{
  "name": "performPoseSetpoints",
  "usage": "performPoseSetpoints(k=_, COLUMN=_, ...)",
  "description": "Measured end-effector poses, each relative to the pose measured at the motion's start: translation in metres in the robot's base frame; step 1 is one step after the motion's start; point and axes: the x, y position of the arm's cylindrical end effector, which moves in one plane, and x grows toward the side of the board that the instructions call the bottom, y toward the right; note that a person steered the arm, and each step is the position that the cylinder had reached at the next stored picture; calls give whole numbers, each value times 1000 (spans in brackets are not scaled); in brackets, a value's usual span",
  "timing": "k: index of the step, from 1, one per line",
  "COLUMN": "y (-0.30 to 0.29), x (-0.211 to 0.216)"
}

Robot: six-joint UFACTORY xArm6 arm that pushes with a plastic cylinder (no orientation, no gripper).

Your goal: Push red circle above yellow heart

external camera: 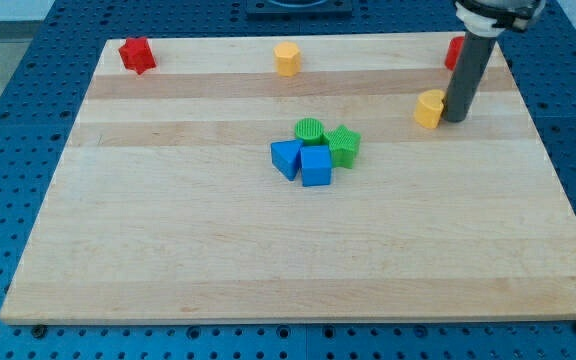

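While red circle (454, 50) sits half hidden behind rod, just above heart (430, 108), nearly done; tip (454, 119) bare, touching heart's right side.

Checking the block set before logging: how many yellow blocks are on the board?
2: a yellow hexagon at the top centre, and a yellow heart at the right, beside my tip.

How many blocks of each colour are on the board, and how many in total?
Red: 2, a star and one partly hidden behind the rod
Yellow: 2
Green: 2
Blue: 2
Total: 8
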Motion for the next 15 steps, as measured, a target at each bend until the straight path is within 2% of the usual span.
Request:
performPoseSetpoints(k=3, y=-10, x=-5)
performPoseSetpoints(k=7, y=68, x=-9)
performPoseSetpoints(k=9, y=91, x=-30)
performPoseSetpoints(k=11, y=91, x=-75)
performPoseSetpoints(k=15, y=91, x=-128)
